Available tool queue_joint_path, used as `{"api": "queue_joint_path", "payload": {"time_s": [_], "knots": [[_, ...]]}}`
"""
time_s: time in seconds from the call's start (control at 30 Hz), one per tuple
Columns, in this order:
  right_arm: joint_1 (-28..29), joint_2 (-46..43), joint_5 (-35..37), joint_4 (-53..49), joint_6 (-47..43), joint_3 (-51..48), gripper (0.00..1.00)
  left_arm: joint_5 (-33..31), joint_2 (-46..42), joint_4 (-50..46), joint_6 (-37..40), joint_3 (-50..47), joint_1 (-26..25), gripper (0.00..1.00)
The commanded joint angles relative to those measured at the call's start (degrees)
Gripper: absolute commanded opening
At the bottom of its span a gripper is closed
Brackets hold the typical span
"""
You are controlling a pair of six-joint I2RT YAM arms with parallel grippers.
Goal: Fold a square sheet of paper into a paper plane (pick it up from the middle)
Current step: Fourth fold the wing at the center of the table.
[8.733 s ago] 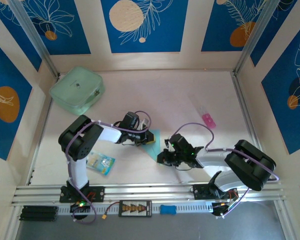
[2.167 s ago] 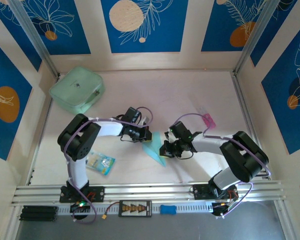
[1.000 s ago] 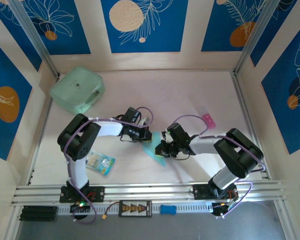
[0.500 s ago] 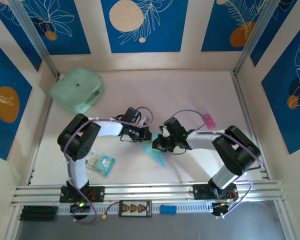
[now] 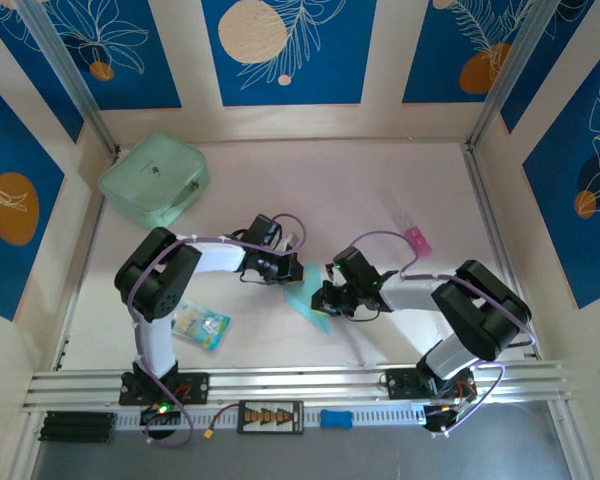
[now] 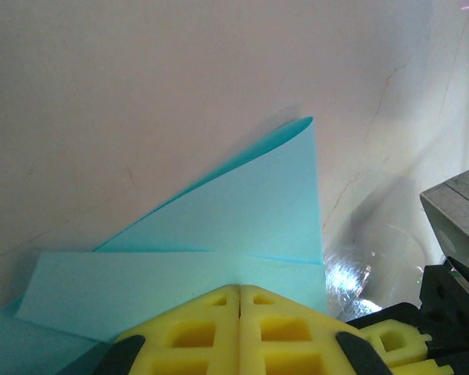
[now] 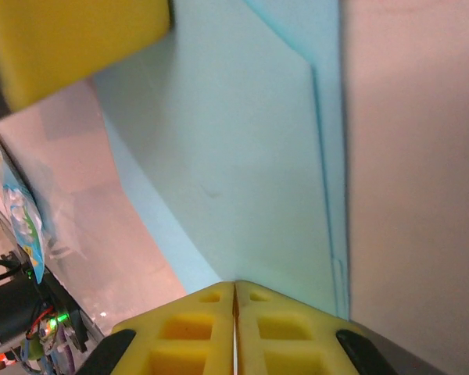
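Both arms are bent low: the left arm (image 5: 195, 262) comes in from the left of the light-blue paper (image 6: 250, 219), the right arm (image 5: 430, 295) from its right. The left gripper (image 6: 238, 301) has its fingers pinched together on the paper's edge, and the right gripper (image 7: 234, 301) is sliding along the top of it, fingers together. The pale table (image 5: 360, 190) lies under the paper, with blue-patterned walls (image 5: 290, 50) beyond.

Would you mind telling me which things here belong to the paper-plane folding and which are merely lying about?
Job in hand: light-blue paper, partly folded; left gripper, shut on it, and right gripper, pressing along it.
Lying about: mint-green pouch; printed blue-and-white packet; small pink item.
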Motion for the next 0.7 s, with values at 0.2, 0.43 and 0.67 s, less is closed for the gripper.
{"api": "queue_joint_path", "payload": {"time_s": [0.2,0.43,0.67], "knots": [[0.65,-4.71,-1.04,-4.79,0.86,-7.27,0.11,-3.23,1.95,-3.09,0.22,-1.86,1.20,0.00],[0.90,-11.38,-0.48,-6.02,2.20,-5.54,0.11,-3.14,1.93,-3.09,-0.03,-1.78,1.21,0.00],[2.33,-7.03,-1.92,-6.43,0.26,-1.14,0.13,-2.80,2.12,-2.65,-0.56,-1.62,1.25,0.00]]}}
